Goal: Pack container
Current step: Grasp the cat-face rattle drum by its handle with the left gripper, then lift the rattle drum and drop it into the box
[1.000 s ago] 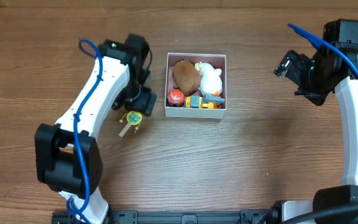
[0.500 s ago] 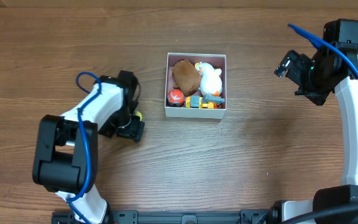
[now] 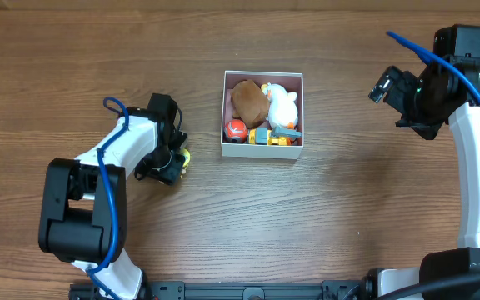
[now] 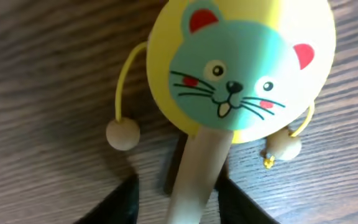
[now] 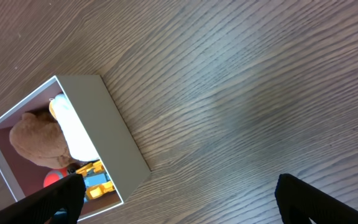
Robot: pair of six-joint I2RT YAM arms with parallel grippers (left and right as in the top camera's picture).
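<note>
Since a second ago the left arm has swung back and down, and the left gripper now sits low over the rattle on the table, left of the container; the right arm is unchanged. Overhead, only a yellow sliver of the rattle shows at the gripper's right edge. In the left wrist view the rattle lies flat, a yellow disc with a teal cat face up, one bead on a thin cord at left and another at right. Its wooden handle runs down between the two dark fingers. The jaws are spread and straddle the handle, not clamped: a gap shows on the left, the right finger is close to the wood, contact unclear. The container sits upright near table centre, right of the rattle and apart from it. It holds a brown plush back left, a white plush back right, a red ball front left and a yellow toy along the front wall. The right gripper hangs in the air well right of the container, empty, fingers wide apart at the bottom corners of its wrist view, with the container at lower left there.
</note>
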